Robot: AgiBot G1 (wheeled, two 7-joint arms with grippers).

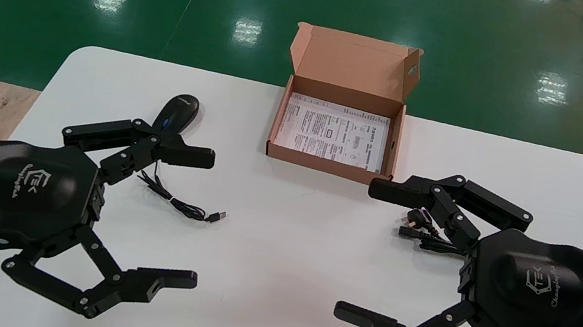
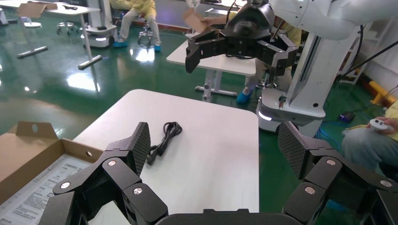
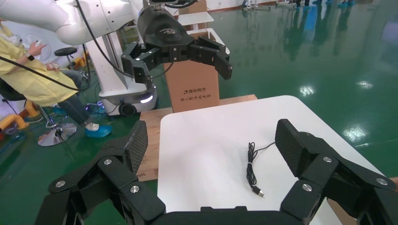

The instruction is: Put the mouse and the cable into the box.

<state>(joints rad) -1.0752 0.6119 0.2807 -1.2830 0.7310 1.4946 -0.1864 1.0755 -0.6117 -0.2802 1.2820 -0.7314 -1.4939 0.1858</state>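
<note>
Both arms are held high over the white table, and nothing is gripped yet. The jaws of the left gripper are spread wide and empty, and so are those of the right gripper. The mouse is found on the far left, just beyond the far finger of the left jaws. Its long axis is tilted from near left to far right, and its thin cord is trailed back toward the near side, between the left fingers. The black cable is bundled on the right and partly hidden behind the far finger of the right jaws. The open box is set at the far middle, between the arms, with a printed sheet laid inside. The mouse is judged nearer the left arm and the cable nearer the right. A short reach outward is needed for the mouse.
</note>
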